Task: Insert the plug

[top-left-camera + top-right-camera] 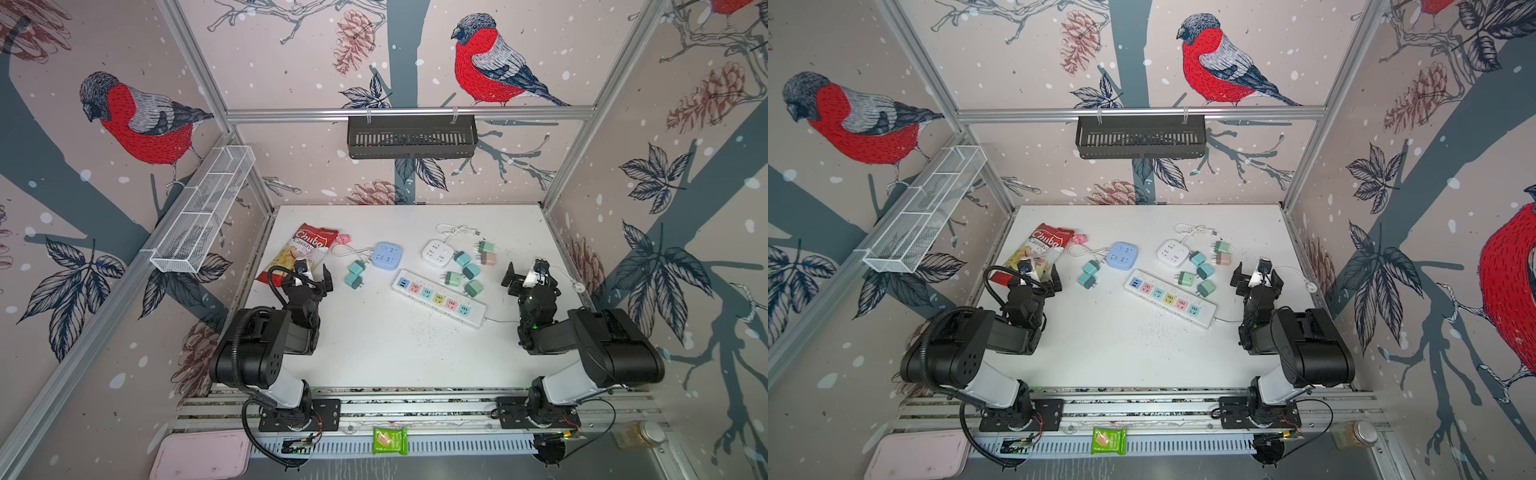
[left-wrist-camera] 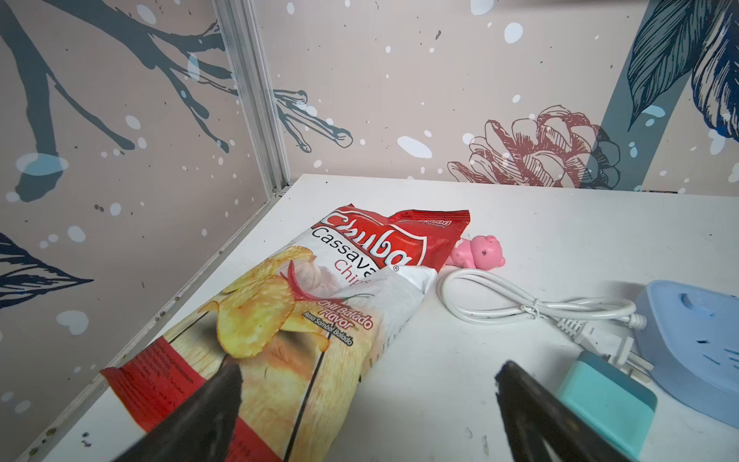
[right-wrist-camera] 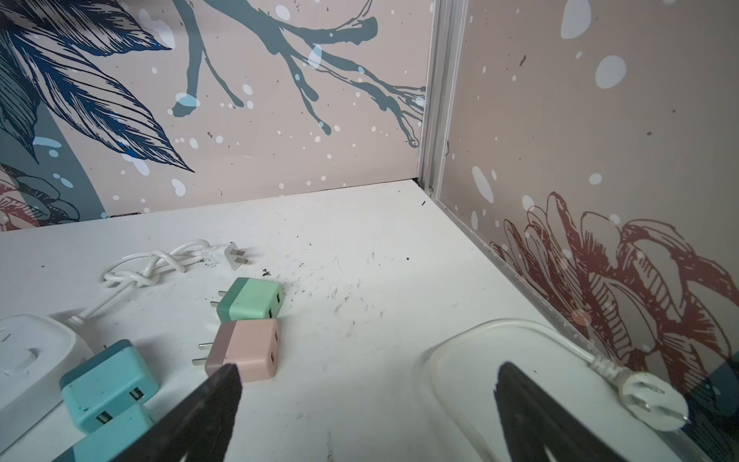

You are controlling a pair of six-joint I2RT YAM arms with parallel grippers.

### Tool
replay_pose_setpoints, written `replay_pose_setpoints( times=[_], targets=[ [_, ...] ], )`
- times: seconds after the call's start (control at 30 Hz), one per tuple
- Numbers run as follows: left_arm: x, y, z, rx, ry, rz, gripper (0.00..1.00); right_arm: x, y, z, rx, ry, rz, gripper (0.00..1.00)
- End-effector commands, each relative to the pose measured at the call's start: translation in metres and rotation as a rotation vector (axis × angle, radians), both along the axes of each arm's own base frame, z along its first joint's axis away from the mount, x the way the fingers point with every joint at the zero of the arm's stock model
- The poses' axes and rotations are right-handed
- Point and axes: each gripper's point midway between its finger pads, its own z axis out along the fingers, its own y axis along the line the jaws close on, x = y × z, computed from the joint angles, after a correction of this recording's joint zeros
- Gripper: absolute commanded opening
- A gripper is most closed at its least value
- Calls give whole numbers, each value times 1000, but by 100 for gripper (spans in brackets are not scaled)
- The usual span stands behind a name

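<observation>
Both claws gape wide and hold nothing. My left claw [image 2: 370, 374] hangs low with one finger over the chip bag [image 2: 320, 304]. My right claw [image 3: 367, 372] hangs over the table [image 3: 380, 248], beside a white cord [image 3: 604, 366]. Both arms sit folded, elbows back. Loose plugs [image 1: 471, 271] lie by the strip [image 1: 438, 297] mid-table. One left finger half hides a teal plug [image 2: 604, 396], and my left wrist covers the bag's near end in both top views.

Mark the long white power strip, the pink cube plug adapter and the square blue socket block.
long white power strip [image 1: 439, 298]: in a top view, yellow socket.
pink cube plug adapter [image 3: 250, 349]: right wrist view, top face.
square blue socket block [image 1: 386, 254]: in a top view, top face centre.
</observation>
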Motion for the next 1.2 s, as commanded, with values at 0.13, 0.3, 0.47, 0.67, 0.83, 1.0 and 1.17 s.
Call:
replay_pose_setpoints(
  times=[0.13, 0.3, 0.47, 0.67, 0.83, 1.0, 1.17],
  targets=[
    [0, 2, 7, -6, -30, 6, 98, 0, 1, 4, 5, -20, 3, 100],
    [0, 1, 7, -7, -28, 5, 98, 2, 1, 4, 8, -16, 6, 100],
    [-1, 1, 8, -5, -33, 5, 98, 1, 1, 4, 9, -16, 7, 100],
    [-1, 1, 8, -4, -32, 7, 99, 0, 1, 4, 8, -19, 7, 100],
    [-1, 1, 8, -4, -35, 7, 98, 0, 1, 5, 9, -22, 7, 100],
    [-1, 1, 8, -4, -33, 6, 99, -3, 4, 8, -2, -38, 24, 100],
    [-1, 1, 9, -4, -37, 7, 99, -10, -2, 23, -7, -57, -36, 100]
  ],
)
